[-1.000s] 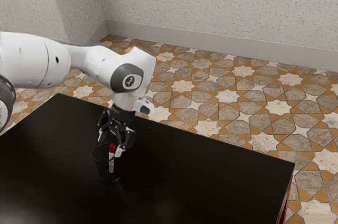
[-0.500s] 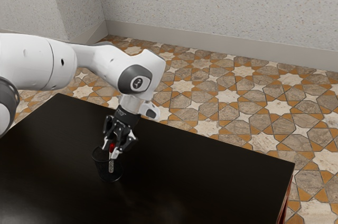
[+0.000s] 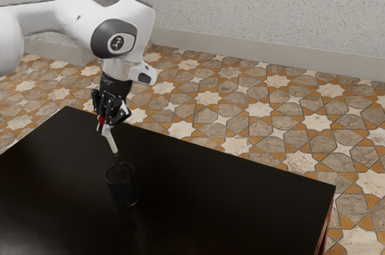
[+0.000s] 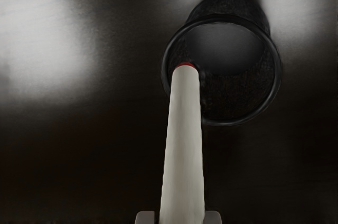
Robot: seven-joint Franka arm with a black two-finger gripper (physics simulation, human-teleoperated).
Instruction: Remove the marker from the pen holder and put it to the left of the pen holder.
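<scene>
In the exterior view my gripper (image 3: 103, 127) is raised above the table, shut on the marker's red end. The marker (image 3: 110, 141) slants downward from it, its white barrel and lower tip above the rim of the dark mesh pen holder (image 3: 124, 191). The wrist view has the marker (image 4: 183, 145) held between both fingertips of the gripper (image 4: 179, 217), its far end over the opening of the upright pen holder (image 4: 275, 86).
The black table (image 3: 228, 198) extends around the pen holder toward the exterior view's right. Its far edge runs behind the holder, with a tiled floor (image 3: 258, 109) and a pale wall (image 3: 252, 14) beyond.
My gripper closed on the marker and rose toward the exterior view's upper left, lifting it out of the pen holder. The holder stayed where it was.
</scene>
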